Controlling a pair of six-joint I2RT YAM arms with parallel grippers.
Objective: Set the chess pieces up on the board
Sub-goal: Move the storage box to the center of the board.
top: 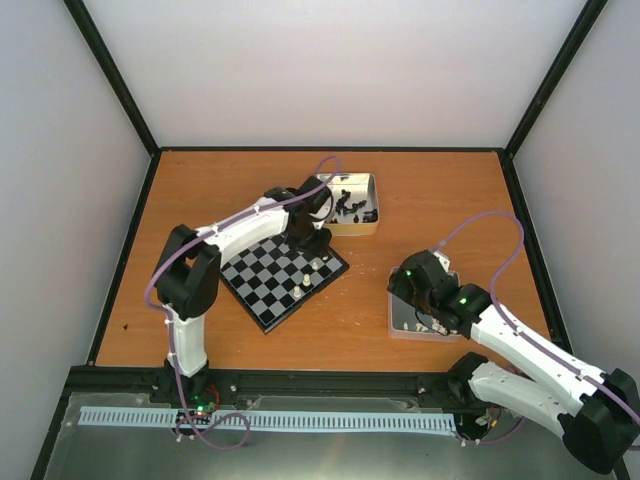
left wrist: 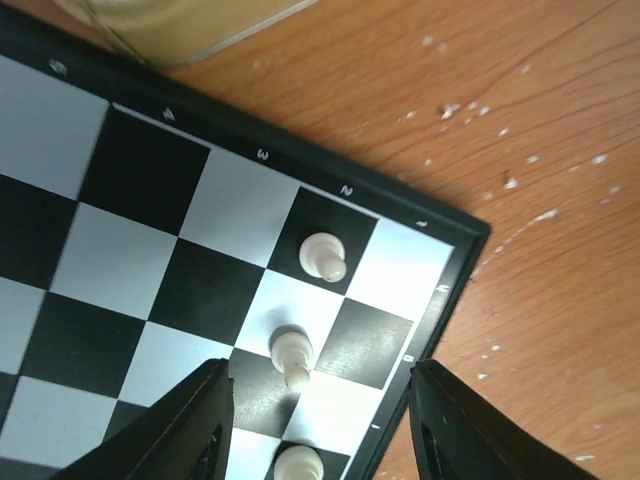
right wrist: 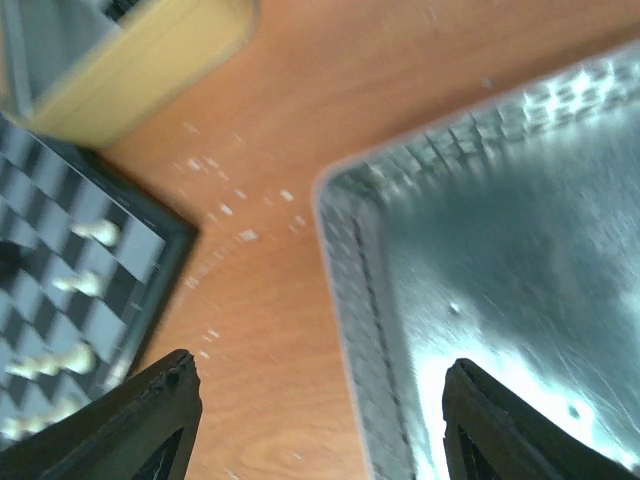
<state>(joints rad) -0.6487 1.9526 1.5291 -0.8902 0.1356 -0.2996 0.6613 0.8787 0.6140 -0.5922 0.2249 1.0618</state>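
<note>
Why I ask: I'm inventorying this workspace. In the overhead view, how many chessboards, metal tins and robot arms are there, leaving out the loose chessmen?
Chessboard: 1
Metal tins: 2
Robot arms: 2
Total: 5
</note>
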